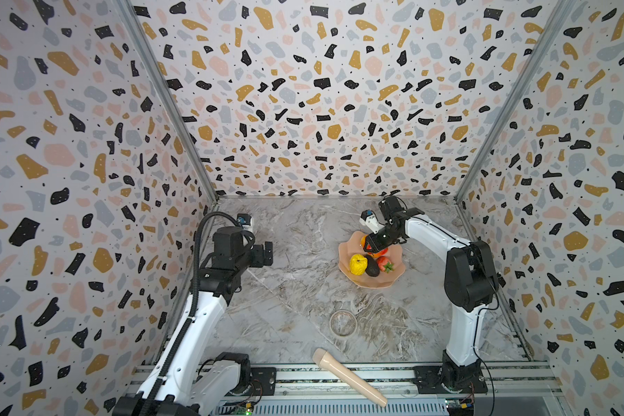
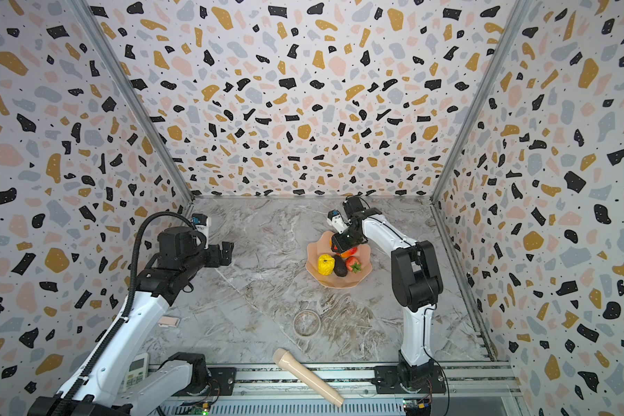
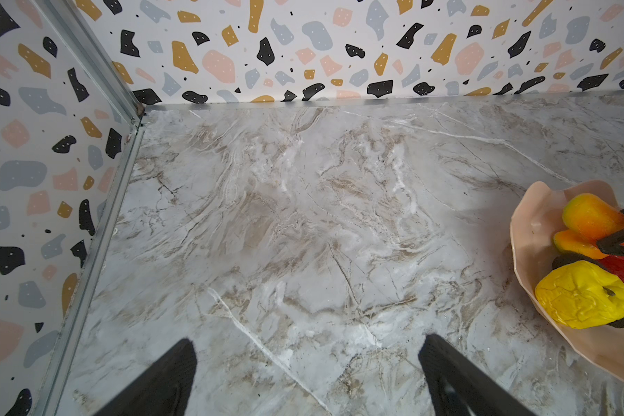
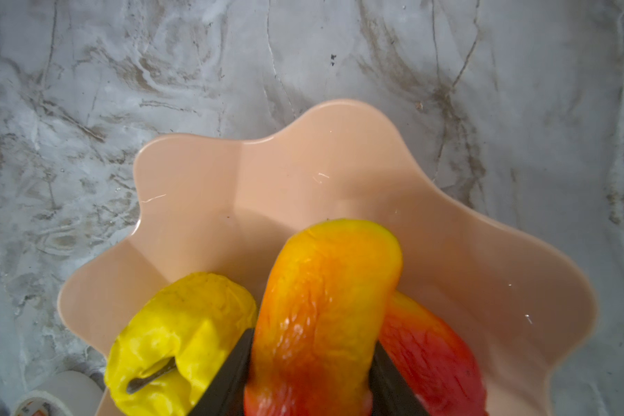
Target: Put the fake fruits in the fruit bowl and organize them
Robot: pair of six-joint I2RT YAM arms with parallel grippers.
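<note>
The peach-pink fruit bowl [image 1: 371, 284] [image 2: 339, 284] stands right of centre on the marble top. In it lie a bumpy yellow fruit [image 1: 358, 264] [image 4: 181, 331], a blackish avocado [image 1: 372, 266] and a red strawberry [image 1: 385, 264]. My right gripper [image 1: 370, 246] [image 4: 312, 340] reaches down into the bowl's far side. It is shut on a red-to-yellow mango [image 4: 325, 295], with a black finger pressed to each side. A second mango [image 4: 429, 345] lies beside it in the bowl. My left gripper [image 1: 267, 252] [image 3: 307, 345] hovers open over bare marble left of the bowl [image 3: 530, 223], holding nothing.
A small roll of tape [image 1: 343, 323] sits nearer the front. A long beige cylinder [image 1: 348, 376] lies across the front rail. A white remote [image 2: 136, 371] and a small pink block [image 2: 169, 321] lie by the left arm's base. Patterned walls close in three sides.
</note>
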